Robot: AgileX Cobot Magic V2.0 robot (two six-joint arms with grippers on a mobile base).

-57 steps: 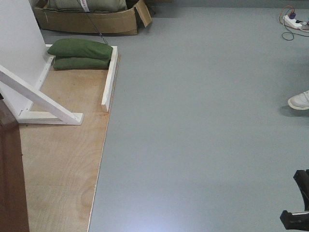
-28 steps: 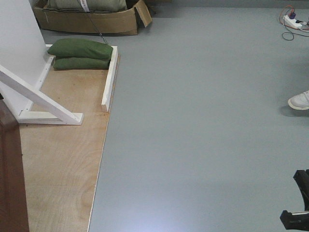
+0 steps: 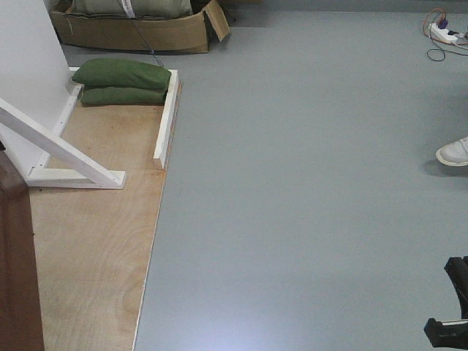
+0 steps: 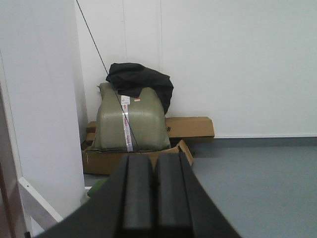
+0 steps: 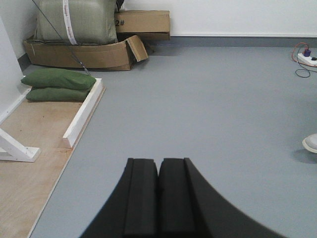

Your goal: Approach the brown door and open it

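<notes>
Only a narrow strip of the brown door (image 3: 14, 256) shows, reddish-brown, at the lower left edge of the front view; its handle is out of view. It stands on a plywood base (image 3: 95, 248). My left gripper (image 4: 154, 161) is shut and empty, pointing at a white panel (image 4: 39, 99) and a sack in a box. My right gripper (image 5: 158, 164) is shut and empty, held over the grey floor (image 5: 208, 109). A black part of my right arm (image 3: 450, 314) shows at the lower right of the front view.
A white panel (image 3: 25, 66) with a white diagonal brace (image 3: 58, 150) stands on the plywood. Green sandbags (image 3: 121, 80) lie behind a white rail (image 3: 167, 117). A cardboard box (image 3: 139, 29) is at the back. A white shoe (image 3: 453, 152) and a power strip (image 3: 447, 33) are on the right.
</notes>
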